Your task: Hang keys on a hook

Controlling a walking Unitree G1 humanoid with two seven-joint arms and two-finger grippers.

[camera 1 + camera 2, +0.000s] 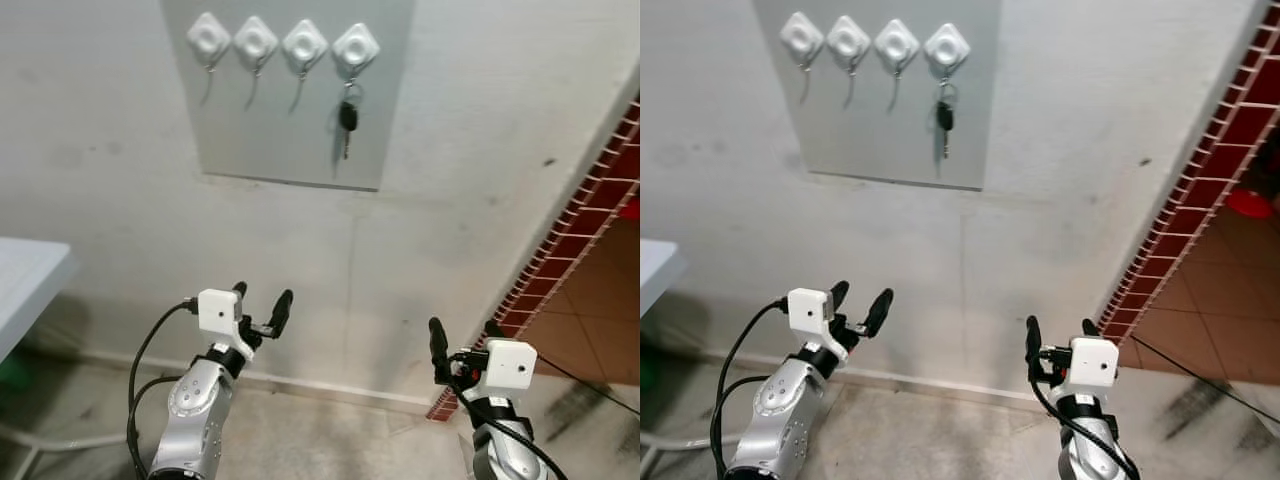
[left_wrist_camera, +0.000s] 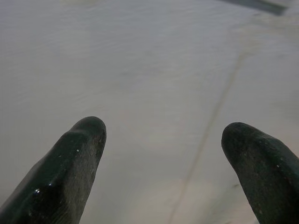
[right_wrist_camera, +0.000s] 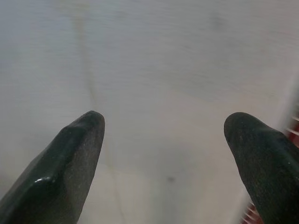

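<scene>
Pale plaster wall (image 1: 480,150) across nearly everything, marked by a thin vertical crack. Brown tiled floor (image 1: 600,300) on the right behind a red tiled edge (image 1: 590,215). Corner of a white table (image 1: 25,280) at the far left. High on the wall, a grey panel (image 1: 290,110) carrying four white diamond-shaped hooks (image 1: 256,42) in a row. Keys (image 1: 347,120) hanging from the rightmost hook, the dark head uppermost and the blade pointing down, the other three hooks bare. Well below the panel, left gripper (image 1: 262,305) raised on its silver arm, fingers spread wide, holding nothing, facing bare wall. Right gripper (image 1: 462,340) at a similar height, near the red tiled edge, fingers likewise wide apart and holding nothing.
</scene>
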